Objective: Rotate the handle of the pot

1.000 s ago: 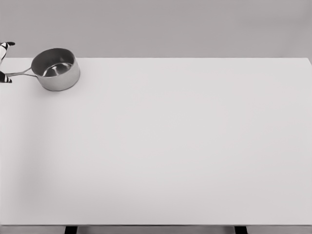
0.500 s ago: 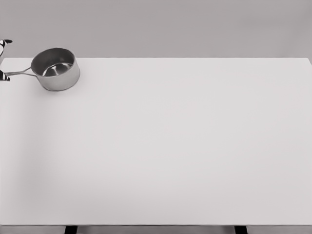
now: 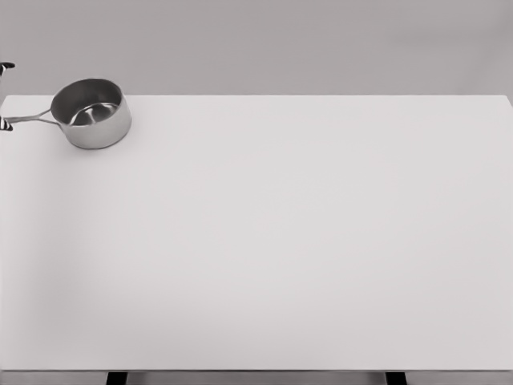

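The shiny round steel saucepan (image 3: 90, 112) sat at the table's far left corner, its thin handle (image 3: 30, 120) pointing left toward a hand (image 3: 5, 123) barely poking in at the left edge, so this looked like the reach-for-the-handle step, though honestly couldn't tell whether those fingertips were gripping or apart.

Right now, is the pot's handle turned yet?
Can't tell if any turning is done. The pot sits at the table's far left corner, handle pointing left. Only fingertips show at the handle's end, at the picture's edge. The turn may be left.
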`<action>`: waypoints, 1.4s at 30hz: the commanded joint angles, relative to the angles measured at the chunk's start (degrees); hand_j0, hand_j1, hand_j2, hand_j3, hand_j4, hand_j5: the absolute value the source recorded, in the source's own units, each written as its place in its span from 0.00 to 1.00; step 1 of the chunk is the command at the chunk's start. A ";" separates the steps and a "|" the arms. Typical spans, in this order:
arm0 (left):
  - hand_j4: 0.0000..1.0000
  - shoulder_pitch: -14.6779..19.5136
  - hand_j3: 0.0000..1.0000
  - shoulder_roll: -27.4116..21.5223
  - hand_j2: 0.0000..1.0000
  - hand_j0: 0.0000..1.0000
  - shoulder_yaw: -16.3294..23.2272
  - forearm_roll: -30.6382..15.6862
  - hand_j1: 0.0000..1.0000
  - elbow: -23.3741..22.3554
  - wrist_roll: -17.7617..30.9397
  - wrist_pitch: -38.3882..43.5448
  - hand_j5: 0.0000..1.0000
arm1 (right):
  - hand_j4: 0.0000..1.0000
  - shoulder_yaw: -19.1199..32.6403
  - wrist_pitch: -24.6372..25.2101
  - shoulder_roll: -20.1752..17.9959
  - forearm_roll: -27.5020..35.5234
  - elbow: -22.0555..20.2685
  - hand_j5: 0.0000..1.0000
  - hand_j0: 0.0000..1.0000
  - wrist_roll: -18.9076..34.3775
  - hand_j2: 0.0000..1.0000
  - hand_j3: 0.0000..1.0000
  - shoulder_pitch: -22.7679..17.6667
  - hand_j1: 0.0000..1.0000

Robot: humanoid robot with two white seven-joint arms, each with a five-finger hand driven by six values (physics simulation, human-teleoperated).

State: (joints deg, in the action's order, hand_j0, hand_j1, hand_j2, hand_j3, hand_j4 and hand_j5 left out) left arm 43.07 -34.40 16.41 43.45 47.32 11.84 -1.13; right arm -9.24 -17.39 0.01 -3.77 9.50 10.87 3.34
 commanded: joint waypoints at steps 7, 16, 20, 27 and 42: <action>1.00 0.26 1.00 0.04 1.00 1.00 -0.94 -0.21 1.00 -0.21 -0.06 -0.10 1.00 | 1.00 0.01 -0.01 -0.01 -0.01 -0.09 1.00 1.00 0.03 1.00 1.00 0.00 1.00; 1.00 0.26 1.00 0.13 1.00 1.00 -1.38 -0.21 1.00 -0.73 -0.06 -0.19 1.00 | 1.00 0.01 -0.01 -0.01 -0.01 0.00 1.00 1.00 0.03 1.00 1.00 0.00 1.00; 1.00 0.35 1.00 0.21 1.00 1.00 -1.38 -0.21 1.00 -1.26 -0.06 -0.27 1.00 | 1.00 0.01 -0.01 -0.01 -0.01 0.00 1.00 1.00 0.03 1.00 1.00 0.00 1.00; 1.00 0.88 1.00 0.83 1.00 1.00 -2.35 -0.30 1.00 -1.97 -0.06 -0.27 1.00 | 1.00 0.01 -0.01 -0.01 -0.01 0.00 1.00 1.00 0.03 1.00 1.00 0.00 1.00; 1.00 1.58 1.00 2.15 1.00 1.00 -3.58 -0.47 1.00 -2.14 -0.15 -0.19 1.00 | 1.00 0.01 -0.01 -0.01 -0.01 0.00 1.00 1.00 0.03 1.00 1.00 0.00 1.00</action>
State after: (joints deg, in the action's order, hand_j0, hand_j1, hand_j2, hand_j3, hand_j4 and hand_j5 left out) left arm 44.65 -32.34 13.06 42.97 45.16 11.73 -1.31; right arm -9.24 -17.40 0.01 -3.77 9.49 10.86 3.34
